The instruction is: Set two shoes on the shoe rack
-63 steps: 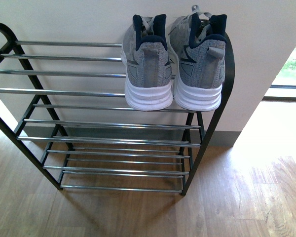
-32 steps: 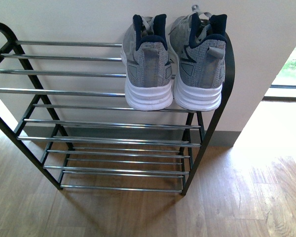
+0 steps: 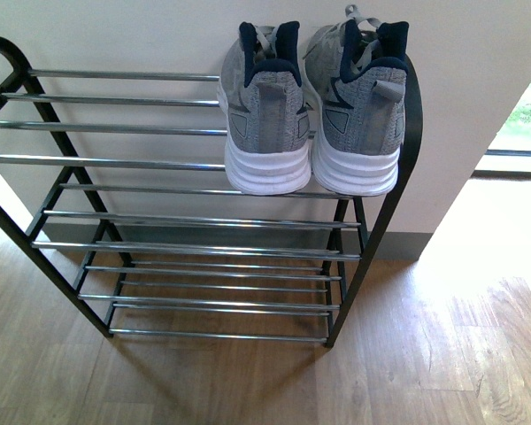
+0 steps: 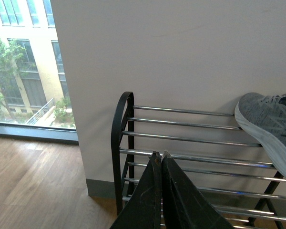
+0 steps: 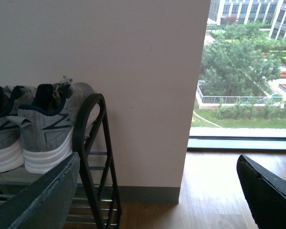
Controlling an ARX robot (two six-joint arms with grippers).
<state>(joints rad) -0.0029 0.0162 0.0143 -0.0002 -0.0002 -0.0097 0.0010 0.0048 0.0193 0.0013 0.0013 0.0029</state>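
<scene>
Grey knit sneakers [image 3: 265, 115] (chunky white soles) atop chrome-barred shoe rack [image 3: 115, 162], left pincer [image 4: 160, 156] pressed together, right pincer [image 5: 157, 160] wide.

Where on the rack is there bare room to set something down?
The shoe rack's top tier is bare from its left end up to the left sneaker. The lower tiers are bare too. Crowded: the top tier's right end, where the right sneaker sits beside it, next to the right frame.

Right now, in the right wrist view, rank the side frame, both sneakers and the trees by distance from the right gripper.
1. Side frame, rack's near end.
2. Sneaker, next to the frame.
3. Second sneaker, beyond it.
4. Trees, outdoors.
</scene>
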